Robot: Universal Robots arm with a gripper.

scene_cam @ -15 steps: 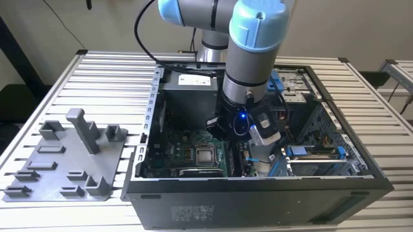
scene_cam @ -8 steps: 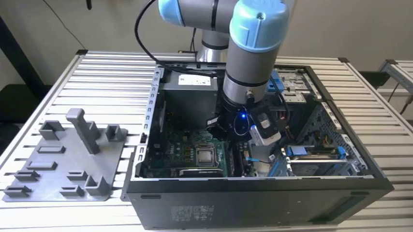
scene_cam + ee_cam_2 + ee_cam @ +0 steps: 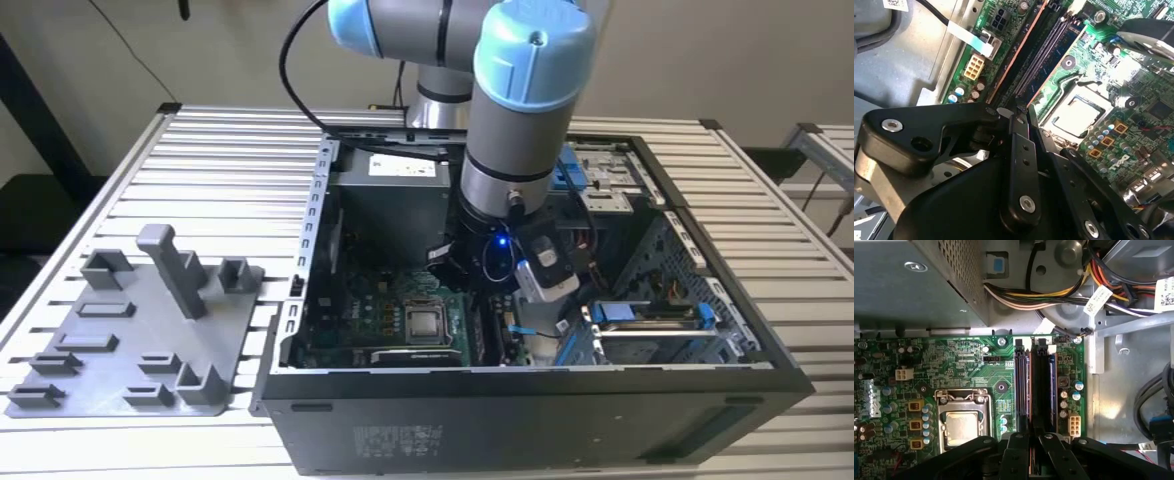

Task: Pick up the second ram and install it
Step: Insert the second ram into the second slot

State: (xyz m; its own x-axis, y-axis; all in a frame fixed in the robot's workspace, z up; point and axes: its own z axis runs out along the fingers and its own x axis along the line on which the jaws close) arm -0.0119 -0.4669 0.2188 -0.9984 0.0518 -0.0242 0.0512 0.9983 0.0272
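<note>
Claw (image 3: 1029, 447) fingers are pinched nearly together over the memory slots (image 3: 1035, 385); a thin ram (image 3: 1023, 111) edge seems gripped between them, though it is hard to tell. Beside the slots sits the processor socket (image 3: 961, 422) on the green board (image 3: 969, 362).

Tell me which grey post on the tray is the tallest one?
The narrow upright post toward the far side of the grey tray. It rises well above the short blocks around it, which stay low.

Beneath my wrist: open computer case (image 3: 320, 300) with green motherboard (image 3: 969, 365) and bare processor socket (image 3: 961, 426); grey holder tray (image 3: 127, 340) well aside.
</note>
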